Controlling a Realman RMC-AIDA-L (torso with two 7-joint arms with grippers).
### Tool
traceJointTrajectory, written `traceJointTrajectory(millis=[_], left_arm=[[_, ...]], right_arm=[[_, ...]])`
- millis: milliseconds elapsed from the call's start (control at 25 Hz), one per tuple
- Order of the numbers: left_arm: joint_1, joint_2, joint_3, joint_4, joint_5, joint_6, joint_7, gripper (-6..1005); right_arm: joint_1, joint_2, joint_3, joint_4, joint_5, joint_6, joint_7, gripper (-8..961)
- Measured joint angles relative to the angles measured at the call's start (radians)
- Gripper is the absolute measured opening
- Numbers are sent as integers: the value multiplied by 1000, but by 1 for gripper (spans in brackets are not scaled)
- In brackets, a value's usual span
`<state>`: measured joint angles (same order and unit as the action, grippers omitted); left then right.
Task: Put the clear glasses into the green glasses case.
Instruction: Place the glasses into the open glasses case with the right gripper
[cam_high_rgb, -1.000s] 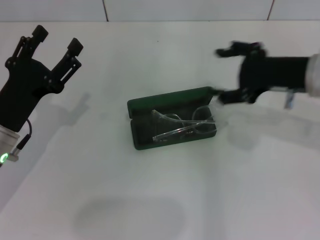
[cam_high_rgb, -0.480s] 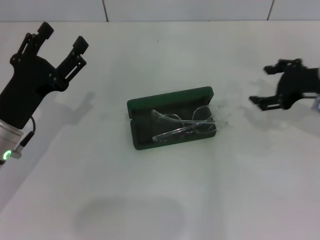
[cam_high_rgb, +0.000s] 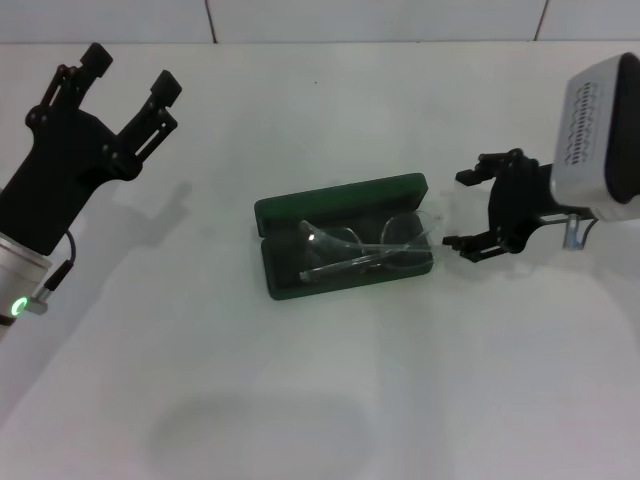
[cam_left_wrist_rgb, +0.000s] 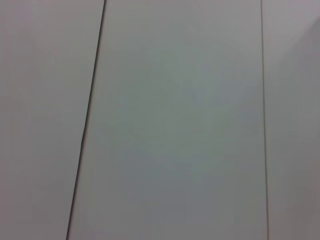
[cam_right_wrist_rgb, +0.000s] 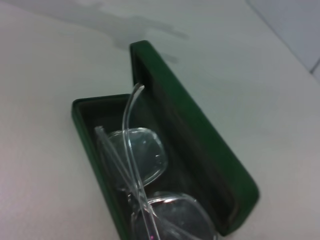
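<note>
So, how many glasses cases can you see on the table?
1. The green case lies open near the middle of the table, the clear glasses inside it. The right gripper is beside its end. No other case shows.

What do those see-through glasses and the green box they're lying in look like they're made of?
The clear glasses look like colourless glossy plastic: the case's lining shows through frame and arms, with bright glints. The green glasses case seems a rigid shell with a matte, perhaps leatherette, skin and dark lining; the exact covering is unclear.
</note>
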<state>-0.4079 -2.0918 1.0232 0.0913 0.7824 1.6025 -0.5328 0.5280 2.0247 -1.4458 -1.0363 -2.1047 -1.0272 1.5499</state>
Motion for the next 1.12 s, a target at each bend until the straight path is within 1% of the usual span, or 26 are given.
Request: traceJointTrajectory(millis=[240,480,800,1120], left_arm=[[-9,0,0,-1,0,-2,-14,861],[-9,-1,11,-1,0,-3,-15,862],[-11,0,11,2,0,-3,-15,862],[-11,1,11,2,0,-3,-13,861]], right_arm=[[13,1,-39,1,2,9,1,843],[16,2,-40,-5,41,14,0,843],[18,2,-68,1,66,66,-8,843],[8,-5,-52,-10,67,72,-8,843]])
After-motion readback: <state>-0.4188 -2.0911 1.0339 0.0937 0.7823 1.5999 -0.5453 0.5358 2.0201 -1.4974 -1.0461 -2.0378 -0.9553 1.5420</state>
